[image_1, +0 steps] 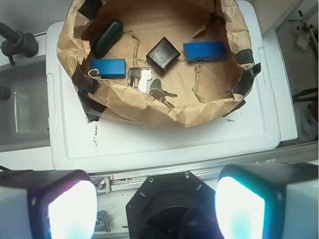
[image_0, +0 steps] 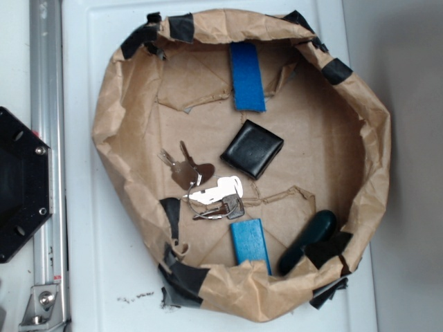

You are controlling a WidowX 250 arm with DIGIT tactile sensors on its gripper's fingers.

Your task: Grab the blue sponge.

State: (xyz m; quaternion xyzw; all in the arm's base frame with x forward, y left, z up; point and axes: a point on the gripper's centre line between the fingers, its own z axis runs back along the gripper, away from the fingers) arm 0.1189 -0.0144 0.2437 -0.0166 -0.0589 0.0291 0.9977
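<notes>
Blue sponge point(image_0: 247, 77): laid flat inside the brown paper nest point(image_0: 104, 124), near its rim, just beyond the black wallet point(image_0: 252, 149).
Gripper point(image_1: 157, 204): seen in the wrist view with fingers point(image_1: 65, 206) spread wide apart, nothing held, well away from the nest.
Other contents: a shorter blue block point(image_0: 249, 243), keys point(image_0: 208, 190), a dark case point(image_0: 308, 241).
Support: white lid point(image_0: 90, 277).

The bag point(image_0: 128, 104) is crumpled brown paper, matt and creased, patched with glossy black tape point(image_0: 181, 26). The blue sponge point(image_0: 247, 76) looks soft and matt, the blue block point(image_0: 250, 243) hard and smooth. The wallet point(image_0: 252, 149) has a slight leathery sheen. The keys point(image_0: 201, 187) are shiny metal. The worktop point(image_0: 104, 290) is smooth white plastic.
</notes>
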